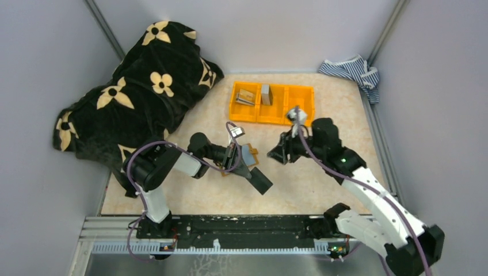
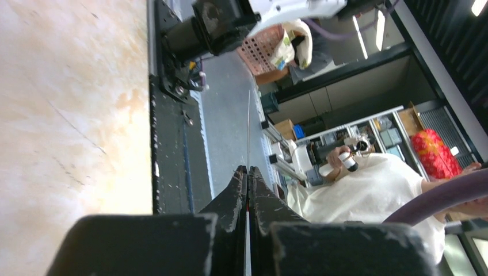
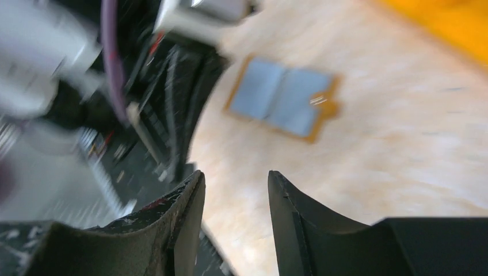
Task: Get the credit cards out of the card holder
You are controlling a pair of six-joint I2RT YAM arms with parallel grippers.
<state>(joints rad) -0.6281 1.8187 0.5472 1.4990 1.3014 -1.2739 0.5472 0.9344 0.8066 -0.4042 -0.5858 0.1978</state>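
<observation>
Seen from above, the small flat orange-tan folding card holder [image 1: 248, 154] lies open near the middle of the marbled beige tabletop [image 1: 322, 184], partly hidden by the left arm. Only the right wrist view shows its grey-blue inside and snap tab plainly. The left wrist view shows the left gripper [image 2: 247, 172] pinched tight on a thin card [image 2: 248, 126], seen edge-on. The right gripper [image 3: 235, 175] hangs just right of the holder, jaws apart with nothing between them. Beige surface shows toward the near edge, and the orange plastic three-compartment bin [image 1: 256, 118] sits by the far edge
</observation>
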